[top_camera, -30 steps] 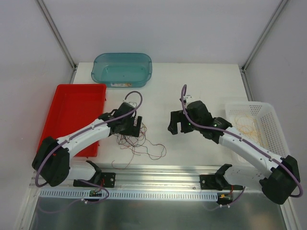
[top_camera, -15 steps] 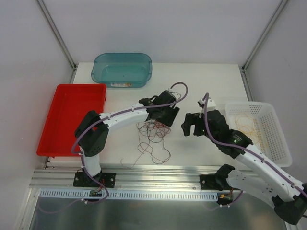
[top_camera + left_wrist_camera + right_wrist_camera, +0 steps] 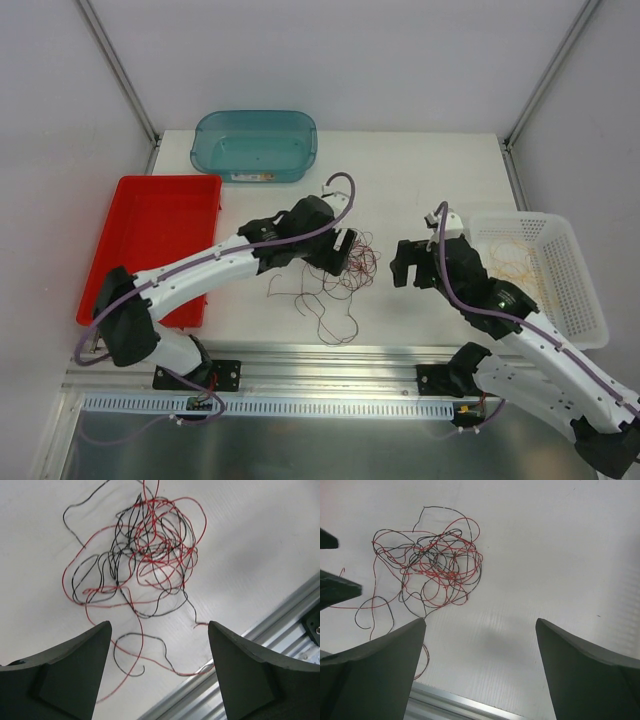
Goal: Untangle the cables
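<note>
A bunch of thin red and black cables lies on the white tabletop, in the middle between the two arms. It is a loose, curly knot. Some long ends trail away from it toward the near edge, where a silver metal rail runs along the tabletop.

The left arm reaches across to the middle. The left jaws are well above the tabletop, short of the knot. In the left wrist view the cables lie just ahead of the two dark fingers. The left jaws are wide apart with nothing gripped. One thin red and black end curls on the tabletop seen through the gap between them.

The right arm points at the knot from the other side. The right jaws are near the knot but not touching it. In the right wrist view the cables lie ahead and to the left, and the right jaws are wide apart and hold nothing.

A flat red plastic tray sits at the left side. A see-through blue-green plastic tub sits at the far edge. A white plastic basket with holes sits at the right side. Some thin yellow-orange cables lie inside the basket.
</note>
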Robot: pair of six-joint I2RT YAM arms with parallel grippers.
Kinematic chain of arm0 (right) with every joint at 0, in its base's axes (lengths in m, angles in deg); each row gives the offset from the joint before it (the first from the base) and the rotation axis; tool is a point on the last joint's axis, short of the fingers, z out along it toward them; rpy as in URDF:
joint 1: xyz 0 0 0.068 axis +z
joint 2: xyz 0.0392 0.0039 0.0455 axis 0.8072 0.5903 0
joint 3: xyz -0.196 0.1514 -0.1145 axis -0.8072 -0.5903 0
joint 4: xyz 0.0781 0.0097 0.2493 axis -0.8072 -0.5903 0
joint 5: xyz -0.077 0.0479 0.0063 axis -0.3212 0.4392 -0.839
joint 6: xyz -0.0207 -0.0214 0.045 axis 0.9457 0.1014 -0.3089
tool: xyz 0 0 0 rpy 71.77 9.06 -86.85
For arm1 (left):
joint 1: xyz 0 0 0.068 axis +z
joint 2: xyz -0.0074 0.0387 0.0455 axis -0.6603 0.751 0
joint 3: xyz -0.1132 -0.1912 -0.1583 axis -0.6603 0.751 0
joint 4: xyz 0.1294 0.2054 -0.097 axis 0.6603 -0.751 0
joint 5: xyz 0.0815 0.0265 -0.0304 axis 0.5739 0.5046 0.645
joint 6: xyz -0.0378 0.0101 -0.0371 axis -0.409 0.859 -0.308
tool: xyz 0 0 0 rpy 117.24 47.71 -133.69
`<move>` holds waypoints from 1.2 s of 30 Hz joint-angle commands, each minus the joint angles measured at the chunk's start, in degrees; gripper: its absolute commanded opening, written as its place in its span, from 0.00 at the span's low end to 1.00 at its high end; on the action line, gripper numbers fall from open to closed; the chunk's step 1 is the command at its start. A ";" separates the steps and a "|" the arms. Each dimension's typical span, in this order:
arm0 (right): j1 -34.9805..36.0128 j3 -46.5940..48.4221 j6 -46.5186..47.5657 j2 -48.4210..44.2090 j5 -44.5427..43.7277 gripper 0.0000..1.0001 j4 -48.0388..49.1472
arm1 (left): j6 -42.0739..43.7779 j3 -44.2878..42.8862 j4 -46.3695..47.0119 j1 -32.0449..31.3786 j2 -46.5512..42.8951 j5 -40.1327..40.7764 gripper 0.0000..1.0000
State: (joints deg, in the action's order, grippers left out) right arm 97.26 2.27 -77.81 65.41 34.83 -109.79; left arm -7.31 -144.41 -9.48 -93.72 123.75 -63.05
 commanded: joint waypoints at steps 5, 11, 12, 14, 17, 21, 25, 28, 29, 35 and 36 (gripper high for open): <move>0.24 0.48 -0.57 6.51 5.46 0.97 3.19 | -4.64 13.16 -2.29 0.28 -10.60 -2.74 0.77; 0.24 0.66 -1.45 10.13 8.53 0.97 3.98 | -1.40 15.98 -2.11 -0.24 -8.85 -3.09 0.77; 0.15 0.57 -1.71 10.39 9.15 0.97 3.98 | -0.61 15.29 -2.11 -0.33 -8.24 -3.09 0.77; 0.15 0.31 -1.80 10.74 9.41 0.97 4.33 | 2.90 14.40 -2.11 -0.68 -5.95 -3.09 0.78; 0.15 -0.22 -1.98 11.10 9.68 0.97 4.77 | 6.86 12.73 -2.11 -0.86 -2.53 -4.83 0.78; 0.15 -0.31 -2.07 11.97 10.47 0.97 4.86 | 9.94 11.41 -2.11 -1.03 1.43 -5.99 0.75; 0.15 0.13 -2.33 12.94 10.30 0.98 5.04 | 10.13 11.41 -2.11 -1.30 3.81 -6.43 0.65; 0.24 0.57 -2.77 14.61 10.29 0.98 6.35 | 9.77 11.85 -2.11 -1.30 4.51 -7.22 0.54; 0.15 0.57 -3.03 15.92 10.30 0.98 7.49 | 9.60 12.11 -2.11 -1.47 4.60 -7.48 0.51; 0.15 0.75 -5.40 22.25 9.77 0.99 12.94 | 8.81 14.05 -2.02 -1.39 3.46 -7.66 0.08; 0.07 1.01 -5.75 23.22 9.85 0.99 13.73 | 8.54 14.40 -2.02 -1.39 3.11 -7.66 0.04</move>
State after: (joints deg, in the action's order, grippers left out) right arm 97.26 2.20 -81.18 86.94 44.36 -101.29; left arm 1.37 -130.95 -11.63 -94.64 128.29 -69.23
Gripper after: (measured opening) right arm 0.985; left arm 0.073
